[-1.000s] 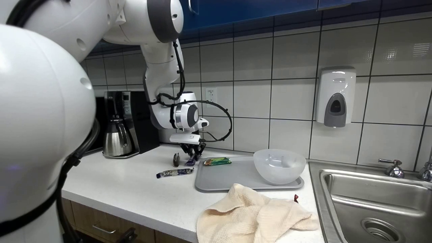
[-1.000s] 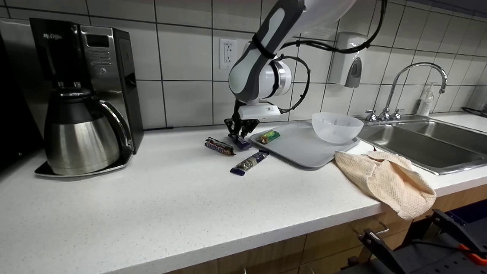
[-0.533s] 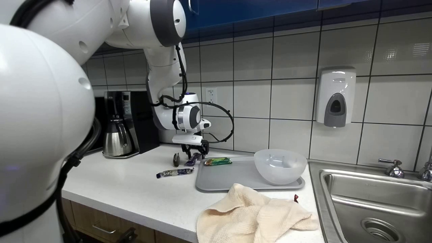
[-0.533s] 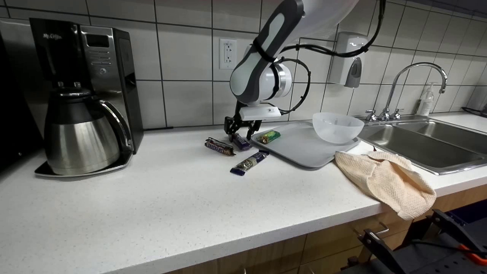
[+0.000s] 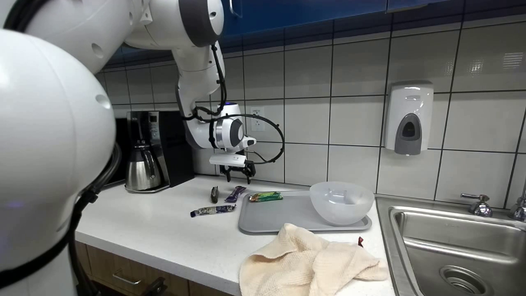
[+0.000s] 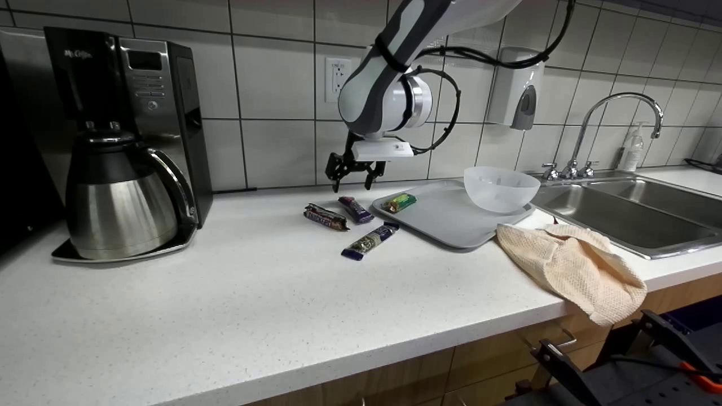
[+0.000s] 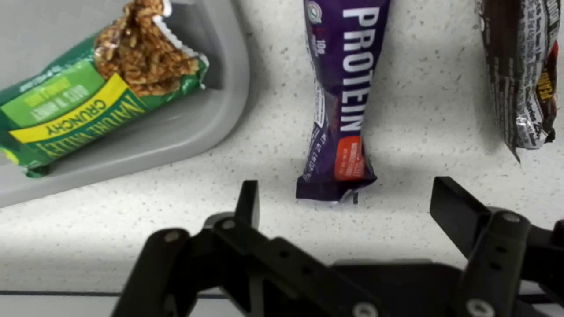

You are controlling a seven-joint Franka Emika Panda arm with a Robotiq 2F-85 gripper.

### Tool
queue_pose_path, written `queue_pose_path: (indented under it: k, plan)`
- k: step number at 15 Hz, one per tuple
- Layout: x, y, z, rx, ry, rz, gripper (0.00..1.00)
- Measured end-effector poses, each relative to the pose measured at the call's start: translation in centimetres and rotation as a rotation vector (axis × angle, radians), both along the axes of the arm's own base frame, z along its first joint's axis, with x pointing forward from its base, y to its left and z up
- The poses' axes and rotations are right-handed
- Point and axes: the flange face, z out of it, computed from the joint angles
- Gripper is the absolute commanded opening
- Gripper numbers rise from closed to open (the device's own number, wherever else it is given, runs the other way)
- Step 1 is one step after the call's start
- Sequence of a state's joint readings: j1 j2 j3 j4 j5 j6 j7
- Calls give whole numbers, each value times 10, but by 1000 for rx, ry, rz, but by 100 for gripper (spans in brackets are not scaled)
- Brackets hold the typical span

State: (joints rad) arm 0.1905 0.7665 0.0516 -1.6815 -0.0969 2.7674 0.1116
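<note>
The purple bar lies on the worktop near its back edge, beside a corner of the gray tray. Above the bar's back end hangs the hand, spread. A green bar lies in that corner.

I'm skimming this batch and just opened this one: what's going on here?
The robot's gripper hangs open and empty above the counter, nearest the purple protein bar lying there. A Snickers bar and a blue-ended bar lie close by; a green-wrapped bar rests on the gray tray.
</note>
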Motion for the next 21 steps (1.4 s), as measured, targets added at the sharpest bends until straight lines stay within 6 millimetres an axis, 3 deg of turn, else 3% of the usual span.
queue_pose_path:
  k: [5, 15, 21]
  plan:
    - [1, -11, 10, 7, -9, -21, 100]
    - [-12, -59, 38, 25, -1, -99, 100]
    - [-19, -80, 43, 28, 29, -128, 100]
